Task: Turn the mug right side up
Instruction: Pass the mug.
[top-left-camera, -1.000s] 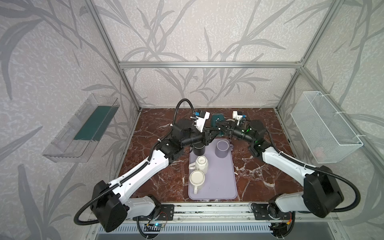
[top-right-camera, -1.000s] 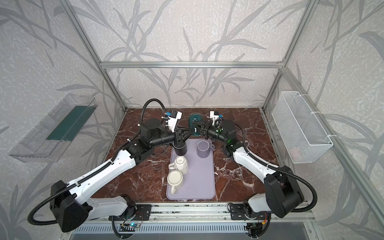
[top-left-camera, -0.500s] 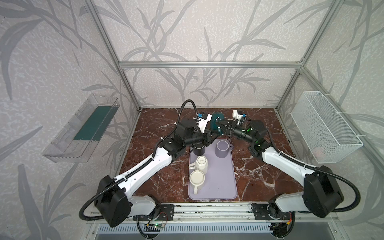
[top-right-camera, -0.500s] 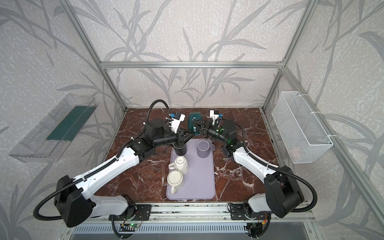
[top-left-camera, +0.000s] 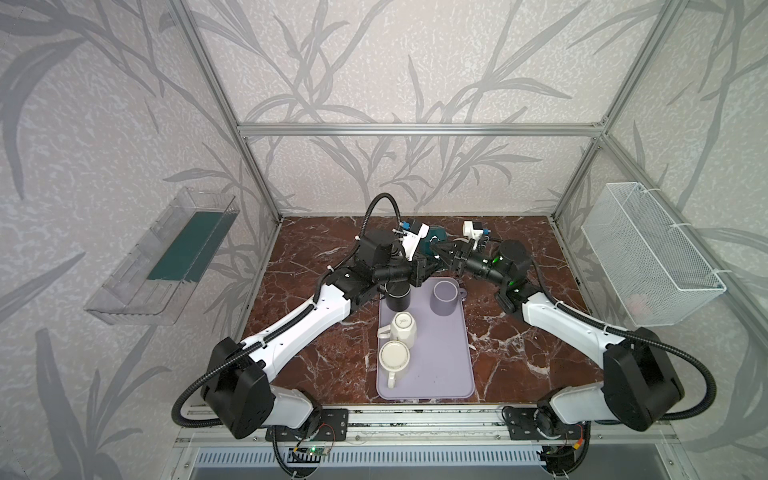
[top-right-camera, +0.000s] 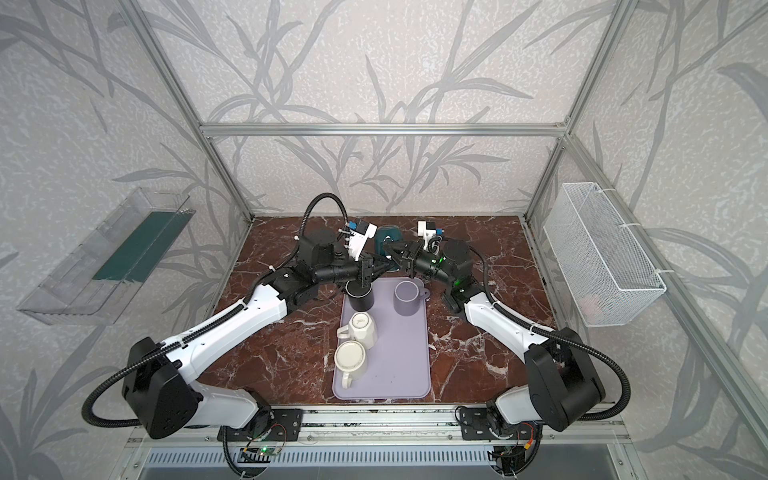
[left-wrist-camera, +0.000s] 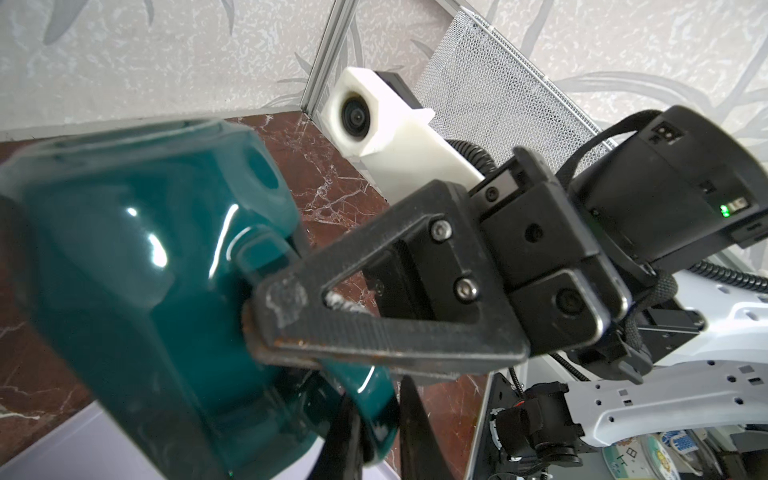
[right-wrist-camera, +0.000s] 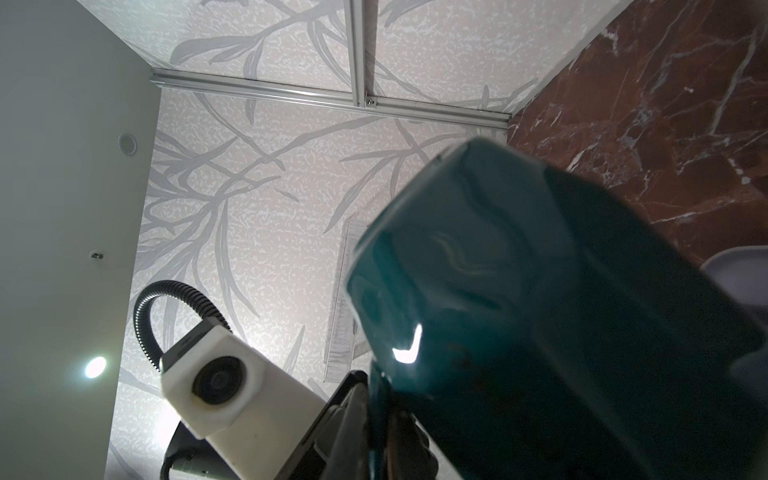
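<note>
Up above the marble tabletop (top-left-camera: 316, 332), by the far edge of the purple tray (top-left-camera: 440, 365), we see the teal mug (left-wrist-camera: 124, 270) tipped over. Its base points away from the left gripper (left-wrist-camera: 376, 411), which closes on its handle. The right gripper (left-wrist-camera: 270, 316) clamps the handle, and the tray's near right part lies bare.

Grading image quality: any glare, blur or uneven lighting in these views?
In both top views, light is even and sharp. In the left wrist view the teal mug is close and soft, with bright highlights. In the right wrist view it is dark, blurred at its edge, with one glint; a ceiling lamp flares.
</note>
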